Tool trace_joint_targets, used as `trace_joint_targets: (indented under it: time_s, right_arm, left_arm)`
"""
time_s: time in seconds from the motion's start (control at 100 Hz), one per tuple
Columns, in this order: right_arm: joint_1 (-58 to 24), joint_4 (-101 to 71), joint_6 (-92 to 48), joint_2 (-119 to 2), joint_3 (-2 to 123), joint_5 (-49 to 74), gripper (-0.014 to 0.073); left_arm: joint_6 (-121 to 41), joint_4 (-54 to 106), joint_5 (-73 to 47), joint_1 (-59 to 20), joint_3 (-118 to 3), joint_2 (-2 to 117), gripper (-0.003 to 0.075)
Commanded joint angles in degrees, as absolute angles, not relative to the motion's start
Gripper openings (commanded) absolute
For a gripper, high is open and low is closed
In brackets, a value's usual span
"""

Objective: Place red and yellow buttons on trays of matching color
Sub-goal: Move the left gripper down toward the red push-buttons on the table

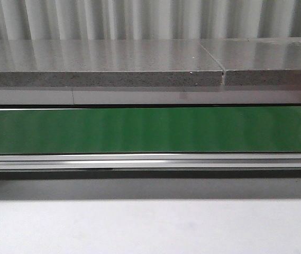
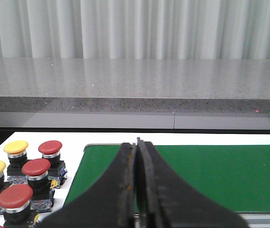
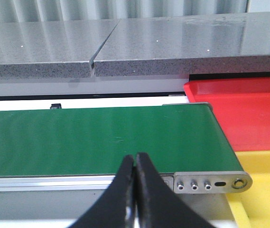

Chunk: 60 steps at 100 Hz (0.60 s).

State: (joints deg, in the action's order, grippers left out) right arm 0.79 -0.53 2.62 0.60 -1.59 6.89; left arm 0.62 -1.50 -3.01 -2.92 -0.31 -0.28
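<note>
Buttons: red and yellow mushroom-head push buttons on black-and-silver bases stand clustered on the white tabletop [image 2: 73,164] just beside the left end of the belt, seen only in the left wrist view.
Belt: long green conveyor belt [image 1: 150,129] in a silver metal frame runs side to side across the table; nothing lies on it.
Red tray: shallow red plastic tray [image 3: 248,111] sits just past the belt's right end, on the far side.
Yellow tray: yellow plastic tray [image 3: 263,190] lies touching the red one, nearer the robot.
Left gripper: black left gripper [image 2: 138,190] has its fingers pressed together, grasping nothing.
Right gripper: black right gripper [image 3: 135,190] is likewise clenched on nothing, by the belt's right end.
Key relation: the cluster lies to the left of the left fingers and near them, so the left arm is clearly nearer; the trays belong to the right arm's side.
Button look: a red-capped button [image 2: 50,148] and a yellow-capped button [image 2: 15,147] stand upright in the back row, caps up, stems vertical.
Progress: judged not yet begun; both trays appear bare.
</note>
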Motion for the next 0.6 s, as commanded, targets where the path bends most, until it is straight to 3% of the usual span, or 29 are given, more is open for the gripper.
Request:
trace_joint_targets:
  time_s: [0.0,0.59]
  right_arm:
    - [1.1,0.0,2.5,1.1,-0.7,2.0,-0.0068]
    - [1.1,0.0,2.5,1.1,-0.7,2.0,-0.0068]
  left_arm:
    - [0.7,-1.5,1.2,-3.1,2.6,-2.5,-0.0021]
    - [0.7,-0.9,0.6,-3.1,-1.5,-2.1,-0.0021]
